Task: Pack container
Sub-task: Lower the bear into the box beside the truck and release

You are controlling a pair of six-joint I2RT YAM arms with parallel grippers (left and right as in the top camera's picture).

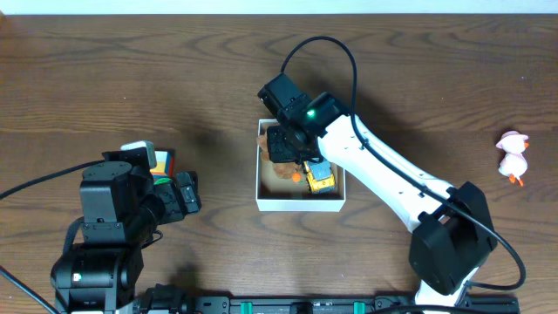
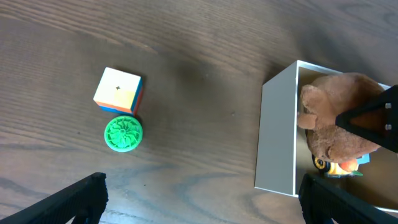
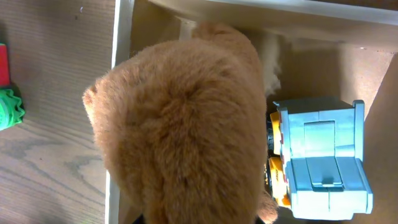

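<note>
Crowding the container (image 1: 299, 205) — brown plush (image 3: 180, 124), truck (image 3: 320, 158); cube (image 2: 118, 90), disc (image 2: 123, 133) outside.

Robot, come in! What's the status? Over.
Left tool open, empty. Right tool over cardboard box, grip on brown plush toy unclear. Toy truck already inside. Nothing blocking.

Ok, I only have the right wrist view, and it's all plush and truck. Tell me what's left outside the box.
Observer: Two toys lie on the table to the left of the container: a multicoloured cube and a green disc, side by side.
Operator: Check the far right too.
Observer: A pink toy lies there alone, well away from the container.
Operator: Report the left end effector.
Observer: The left end effector is open and empty, close to the cube and disc.
</note>
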